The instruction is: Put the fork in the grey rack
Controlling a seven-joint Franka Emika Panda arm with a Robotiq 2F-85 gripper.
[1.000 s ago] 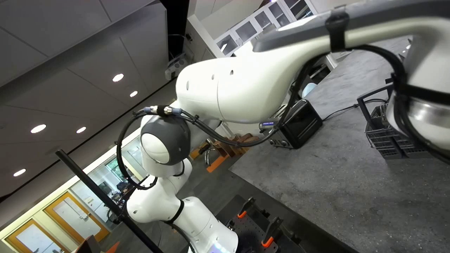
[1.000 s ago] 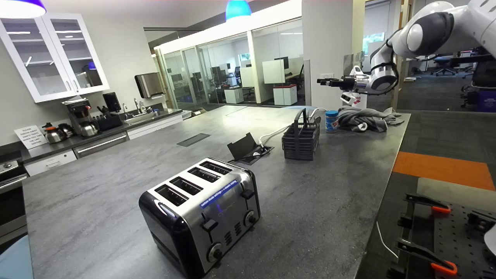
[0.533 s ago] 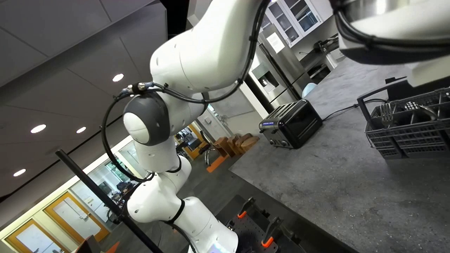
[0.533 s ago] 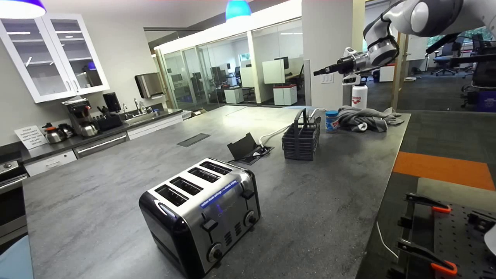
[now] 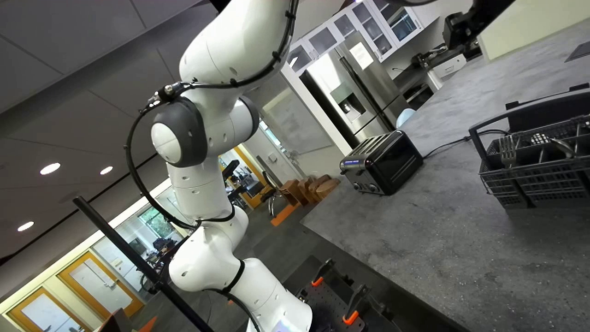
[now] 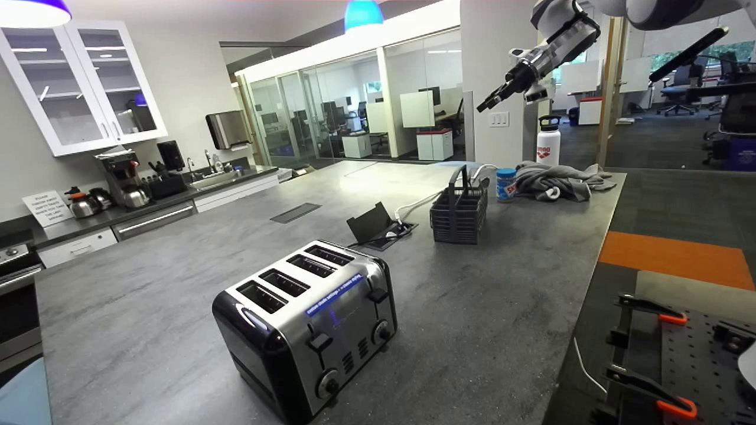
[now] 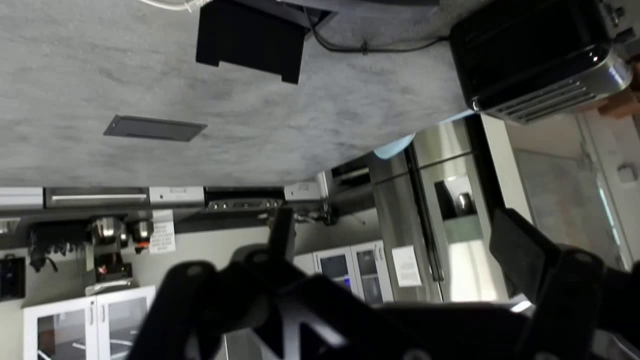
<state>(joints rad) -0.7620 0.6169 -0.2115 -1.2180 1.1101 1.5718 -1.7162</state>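
The grey rack [image 5: 548,186] is a dark wire basket with a tall handle, standing upright on the counter; it also shows in an exterior view [image 6: 458,221]. The fork [image 5: 507,150] stands in the rack's near-left compartment with its tines up; its lower part is hidden by the rack wall. My gripper [image 6: 485,106] is in the air above and beyond the rack, tilted downward, apart from it. In the wrist view the gripper [image 7: 395,242] has its two fingers wide apart with nothing between them. Fork and rack cannot be made out in the wrist view.
Another utensil with a slotted head [image 5: 551,142] lies in the rack. A toaster [image 6: 304,324] stands on the counter [image 6: 472,330]. A raised socket flap [image 6: 372,223], a blue-lidded jar [image 6: 506,186] and a grey cloth [image 6: 561,183] are near the rack. A white bottle [image 6: 548,143] stands behind.
The arm has risen and drawn back from over the rack, and the gripper now tilts downward. The rack and the fork are uncovered in an exterior view and have stayed in place.
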